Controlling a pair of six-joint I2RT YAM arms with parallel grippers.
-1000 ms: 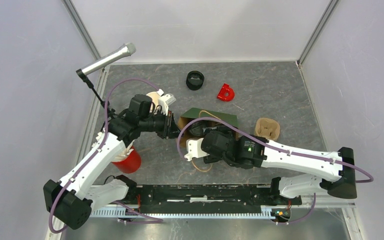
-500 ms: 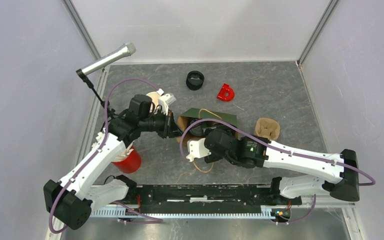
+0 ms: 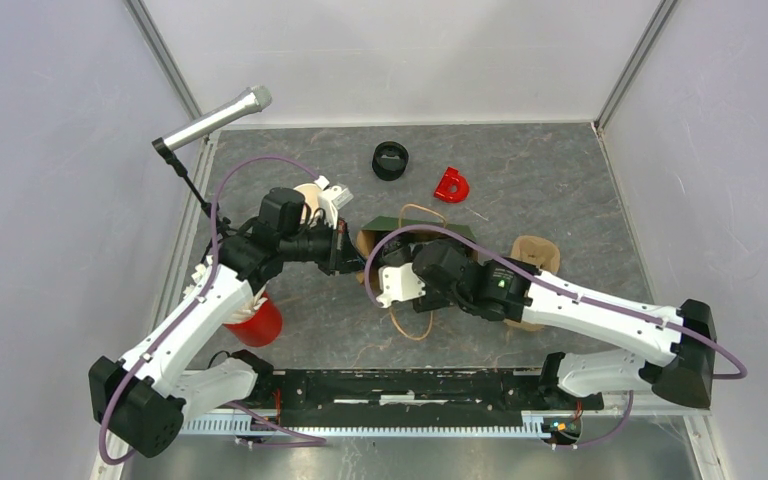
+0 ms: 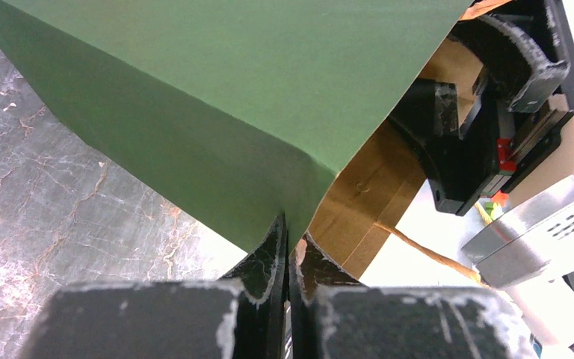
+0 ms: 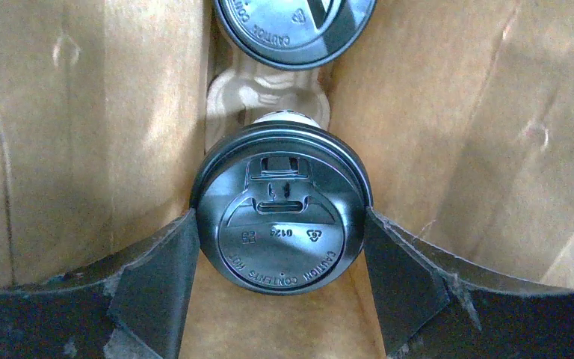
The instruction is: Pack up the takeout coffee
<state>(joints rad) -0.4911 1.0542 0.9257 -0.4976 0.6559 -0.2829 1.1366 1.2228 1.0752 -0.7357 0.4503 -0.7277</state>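
The right gripper (image 5: pixel 280 224) has pushed further up the table, deeper into the mouth of the green paper bag (image 4: pixel 194 90), and its white arm (image 3: pixel 600 310) now covers more of the brown moulded-pulp cup carrier (image 3: pixel 542 250).

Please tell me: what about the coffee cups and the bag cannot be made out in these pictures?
Right wrist: the print on the near cup, hidden under its own lid.
Right wrist: most of the far cup, cut off by the top edge.
Left wrist: the inside of the bag, hidden by its green wall, which the left pincer pinches.
Top external: the held cup, hidden by the right arm and the bag.
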